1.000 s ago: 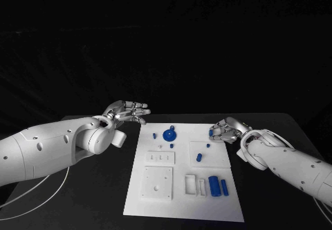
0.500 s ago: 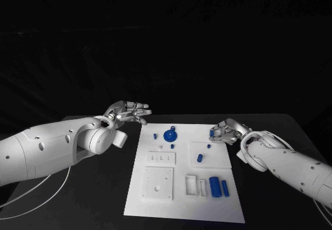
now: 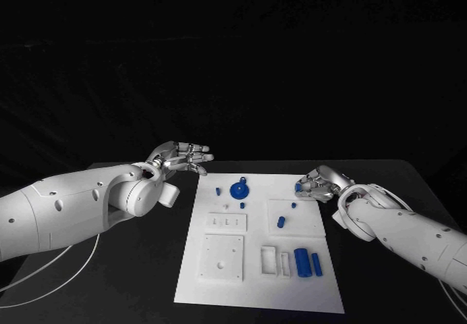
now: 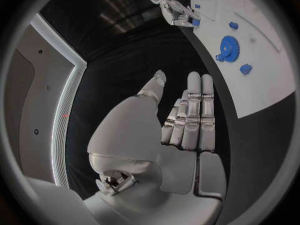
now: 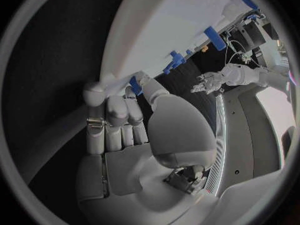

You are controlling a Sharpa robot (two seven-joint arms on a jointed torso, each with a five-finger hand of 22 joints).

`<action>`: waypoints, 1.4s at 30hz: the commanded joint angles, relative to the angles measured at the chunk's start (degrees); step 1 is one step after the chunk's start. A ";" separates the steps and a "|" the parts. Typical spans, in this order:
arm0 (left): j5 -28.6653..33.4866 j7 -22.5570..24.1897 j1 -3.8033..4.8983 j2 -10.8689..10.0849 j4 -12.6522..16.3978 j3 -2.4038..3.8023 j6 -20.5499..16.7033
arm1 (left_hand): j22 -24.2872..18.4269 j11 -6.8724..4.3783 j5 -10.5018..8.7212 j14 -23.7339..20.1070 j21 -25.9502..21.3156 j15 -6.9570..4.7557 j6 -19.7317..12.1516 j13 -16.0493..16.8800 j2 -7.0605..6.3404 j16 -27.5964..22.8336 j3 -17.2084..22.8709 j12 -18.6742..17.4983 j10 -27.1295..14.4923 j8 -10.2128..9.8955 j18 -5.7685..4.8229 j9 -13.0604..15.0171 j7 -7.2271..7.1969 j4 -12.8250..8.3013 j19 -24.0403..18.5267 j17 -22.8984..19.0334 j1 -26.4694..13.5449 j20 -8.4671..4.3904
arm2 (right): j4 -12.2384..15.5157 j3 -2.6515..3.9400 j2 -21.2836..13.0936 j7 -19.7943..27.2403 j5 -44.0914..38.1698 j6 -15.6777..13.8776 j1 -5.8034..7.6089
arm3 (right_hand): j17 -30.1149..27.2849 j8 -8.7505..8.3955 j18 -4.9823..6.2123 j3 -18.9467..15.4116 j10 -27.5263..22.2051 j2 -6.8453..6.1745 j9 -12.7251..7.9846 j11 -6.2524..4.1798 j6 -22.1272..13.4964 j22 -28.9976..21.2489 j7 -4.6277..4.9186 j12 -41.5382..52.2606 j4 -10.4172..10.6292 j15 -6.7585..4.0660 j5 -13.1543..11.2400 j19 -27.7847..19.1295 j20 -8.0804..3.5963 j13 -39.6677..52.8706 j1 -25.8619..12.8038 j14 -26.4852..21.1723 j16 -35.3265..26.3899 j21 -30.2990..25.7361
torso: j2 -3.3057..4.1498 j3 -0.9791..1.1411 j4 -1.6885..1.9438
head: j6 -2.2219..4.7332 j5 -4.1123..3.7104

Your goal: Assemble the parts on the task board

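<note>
The white task board (image 3: 255, 283) lies in the middle of the black table. At its far right corner my right hand (image 3: 317, 183) pinches a small blue part (image 3: 310, 191) between thumb and fingertips; the right wrist view shows that part (image 5: 134, 84) at the board's edge (image 5: 169, 25). My left hand (image 3: 181, 158) hovers open off the far left corner, fingers straight (image 4: 187, 117), holding nothing. On the board lie a blue gear with a handle (image 3: 238, 189), small blue pegs (image 3: 217, 192) (image 3: 280, 221), and two blue cylinders (image 3: 303, 260) near the front right.
White raised blocks with slots and holes (image 3: 223, 256) (image 3: 226, 221) take up the board's left half, and a white slotted holder (image 3: 273, 261) stands beside the cylinders. Black table (image 3: 136, 270) flanks the board on both sides. A white cable (image 3: 59, 270) hangs under my left arm.
My right hand's fingers have closed in round the small blue part, which has stayed in about the same place over the board. The left arm has not moved.
</note>
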 commanded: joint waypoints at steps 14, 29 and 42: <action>-0.83 -0.15 0.02 0.20 0.07 0.05 0.47 | 0.21 -0.11 0.27 0.10 0.19 0.05 0.49 0.09 0.86 0.09 -0.20 0.22 1.16 0.02 0.66 -0.02 -0.19 -0.60 -0.23 0.07 -0.11 -0.23 | 2.35 0.00 -0.52 -0.22 0.38 -5.96 -0.08 | 0.26 0.39 -0.51 1.54 0.31 0.14 3.18 -0.62 1.94 4.21 -0.84 -0.46 -1.04 -0.60 0.94 2.56 -0.47 0.18 -1.40 0.08 -0.40 -0.02 | -0.19 0.02 -0.11 | 0.13 0.09; -9.19 -14.88 2.76 2.17 0.22 0.25 6.97 | 8.86 -9.34 -0.61 9.01 13.87 -7.61 23.59 2.80 4.07 21.17 -2.67 5.15 28.89 0.55 -1.56 1.37 -6.92 2.79 7.12 13.93 -6.81 -8.01 | 11.55 0.01 -0.35 -12.78 -4.98 0.93 3.13 | 0.70 0.38 -0.72 -2.22 0.59 -0.55 2.37 -0.90 2.30 4.22 -1.36 -0.29 1.58 -0.70 0.33 2.72 -0.59 0.51 -0.62 0.19 -0.15 0.18 | -1.61 -0.12 -0.47 | 0.46 0.46; -13.49 -28.93 3.65 6.45 -0.03 0.25 8.25 | 13.90 -10.43 -1.32 11.67 20.41 -8.85 22.15 7.31 2.96 25.61 -5.38 14.56 29.23 0.59 -0.89 0.92 -6.73 5.23 6.87 18.96 -10.80 -9.28 | 15.02 -0.14 3.10 -18.40 -7.42 2.45 3.51 | 0.66 0.38 -0.77 -1.87 0.62 -1.01 2.21 -1.00 2.34 4.18 -1.44 -0.35 2.62 -0.69 0.41 2.75 -0.58 0.57 -0.54 0.20 -0.30 0.10 | -2.18 -0.27 -0.49 | 0.46 1.00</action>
